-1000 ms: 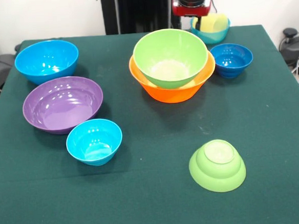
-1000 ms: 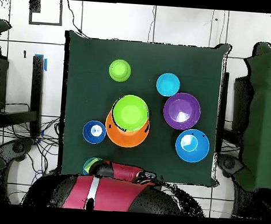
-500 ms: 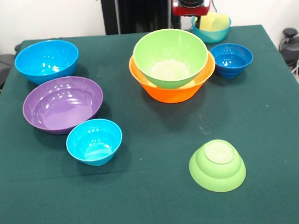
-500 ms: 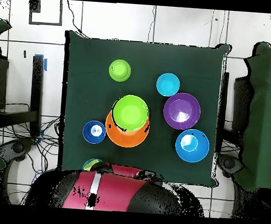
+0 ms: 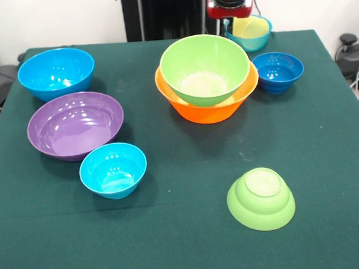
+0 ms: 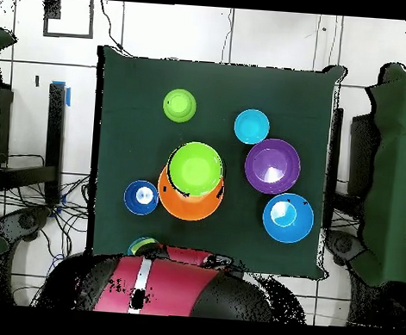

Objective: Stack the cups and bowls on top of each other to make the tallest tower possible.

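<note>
The end effector [image 5: 232, 11] hangs at the bench's [image 5: 175, 245] far edge, about one o'clock from the nested pair in the front view, right beside the light blue bowl [image 5: 250, 38] that holds the pale yellow cup [image 5: 250, 26]. It has closed partway.

The step in hand looks like taking that cup or its bowl. To do it well, come straight down over the rim, close squarely, and lift without tipping.

The large lime bowl [image 5: 204, 68] sits inside the orange bowl [image 5: 207, 108]; the dark blue bowl [image 5: 278, 71] stands at their three o'clock. The small lime bowl [image 5: 260, 198] lies upside down.

No brand, label or writing is readable.
</note>
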Available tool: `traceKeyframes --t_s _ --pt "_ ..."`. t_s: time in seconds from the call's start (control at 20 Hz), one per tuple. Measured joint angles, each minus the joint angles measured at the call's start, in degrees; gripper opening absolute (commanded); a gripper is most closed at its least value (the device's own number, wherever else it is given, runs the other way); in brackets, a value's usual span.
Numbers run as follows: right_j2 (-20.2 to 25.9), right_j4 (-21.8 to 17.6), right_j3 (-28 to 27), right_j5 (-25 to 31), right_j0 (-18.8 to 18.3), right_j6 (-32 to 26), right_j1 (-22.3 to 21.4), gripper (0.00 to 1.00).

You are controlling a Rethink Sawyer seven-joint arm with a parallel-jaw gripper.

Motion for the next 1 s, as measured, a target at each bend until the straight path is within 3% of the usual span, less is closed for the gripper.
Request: traceKeyframes --t_s 0.7,1.0 --pt "-0.54 -1.15 -0.23 0.0 1.46 0.0 -0.59 0.0" --pt "-0.28 -1.17 -0.22 2.23 1.47 0.0 -3.41 0.0"
